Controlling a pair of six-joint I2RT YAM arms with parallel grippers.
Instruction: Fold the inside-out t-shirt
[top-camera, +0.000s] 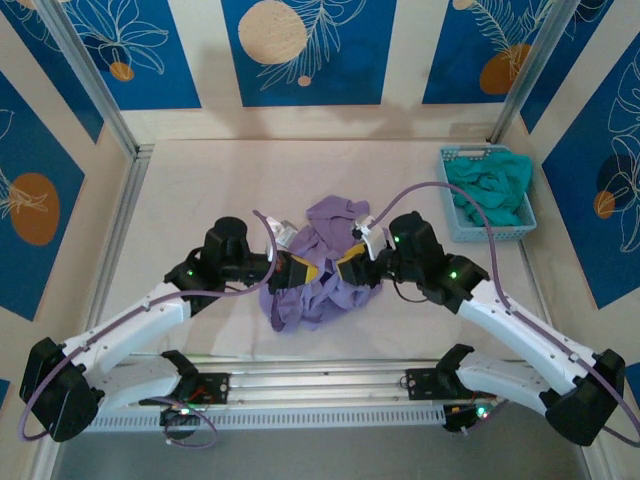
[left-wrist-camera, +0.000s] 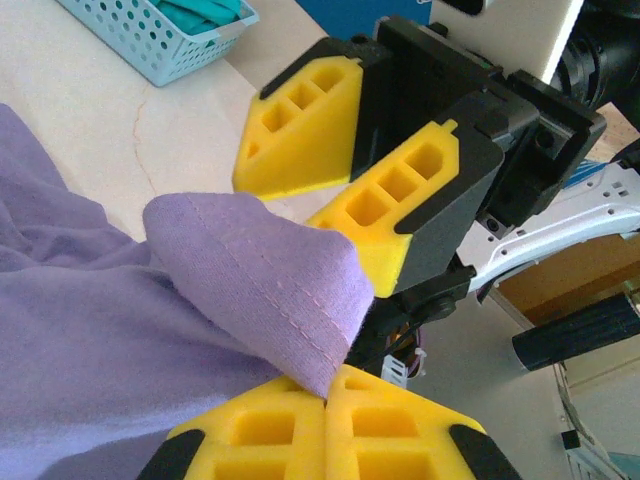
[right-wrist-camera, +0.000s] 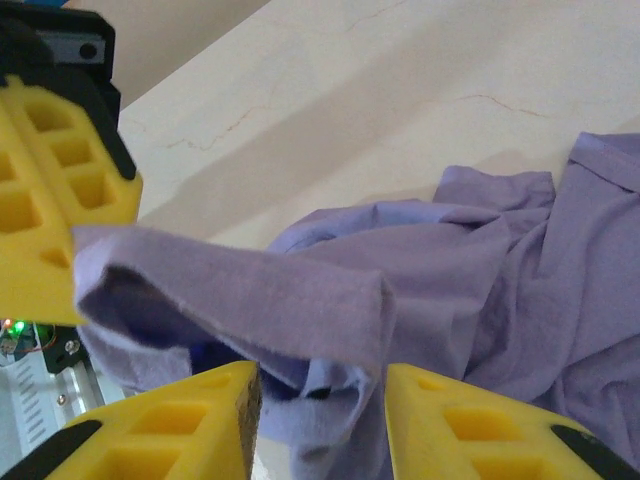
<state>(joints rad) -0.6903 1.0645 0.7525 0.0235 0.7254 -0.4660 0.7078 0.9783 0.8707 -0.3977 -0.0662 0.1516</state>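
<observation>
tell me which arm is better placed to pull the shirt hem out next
Left, likely: the left tool is shut on the stitched hem of the purple t-shirt; the right tool stands open around loose cloth.

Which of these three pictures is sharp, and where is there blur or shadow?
Top external: even light, soft shadows, the t-shirt clear. Left wrist: the t-shirt's seam is sharp, the basket behind slightly soft. Right wrist: the cloth fold at the left claw is blurred, and a shadow band crosses the table.
</observation>
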